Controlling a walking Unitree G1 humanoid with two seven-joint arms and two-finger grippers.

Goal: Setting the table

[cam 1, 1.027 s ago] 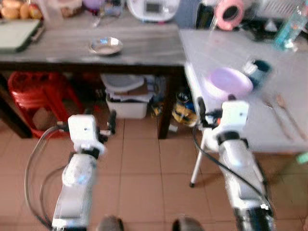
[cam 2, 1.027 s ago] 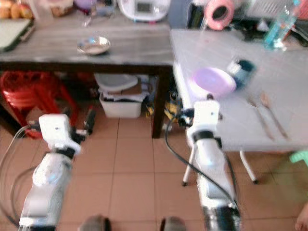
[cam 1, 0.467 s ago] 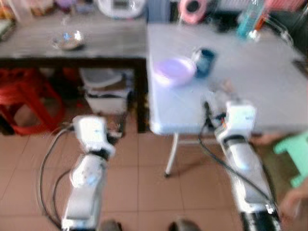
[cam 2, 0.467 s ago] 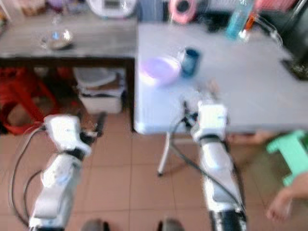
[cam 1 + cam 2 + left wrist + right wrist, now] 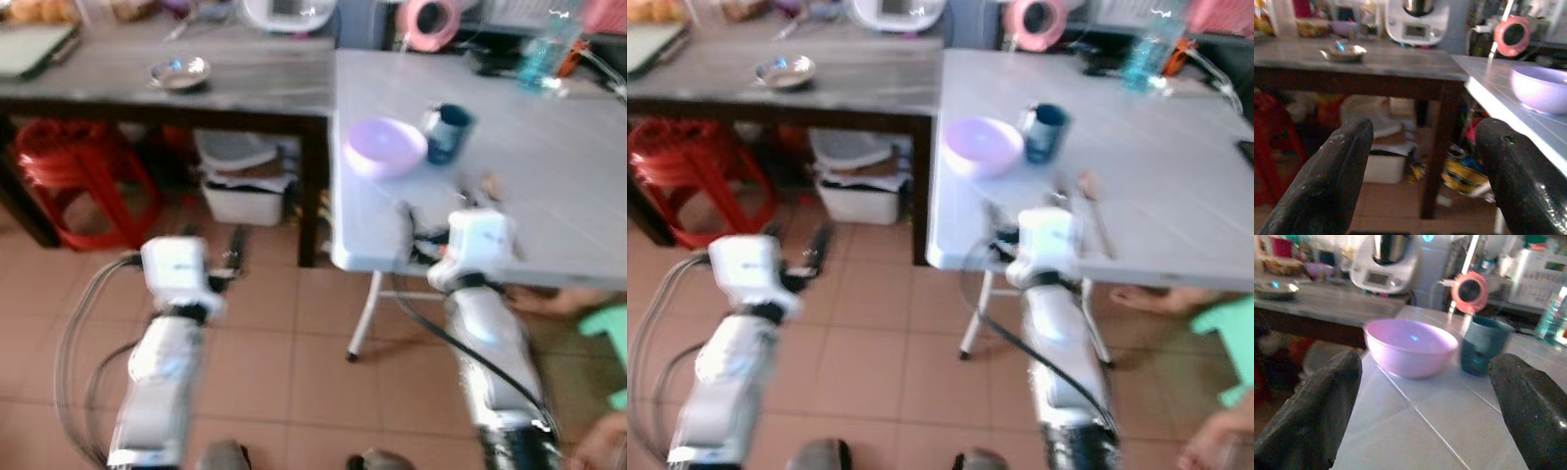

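A pale lilac bowl (image 5: pixel 386 147) and a dark teal cup (image 5: pixel 448 133) sit on a light grey desk (image 5: pixel 568 186) scored with thin lines. The other desk (image 5: pixel 265 83) is streaked grey wood on dark legs. The floor (image 5: pixel 284 343) is terracotta tile. A stool (image 5: pixel 78 181) is red, a tape roll (image 5: pixel 431 22) pink, a small dish (image 5: pixel 179 72) silvery.

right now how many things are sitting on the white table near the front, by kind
bowl: 1
cup: 1
utensils, blurred, look like a pair: 2
total: 4, on the white table
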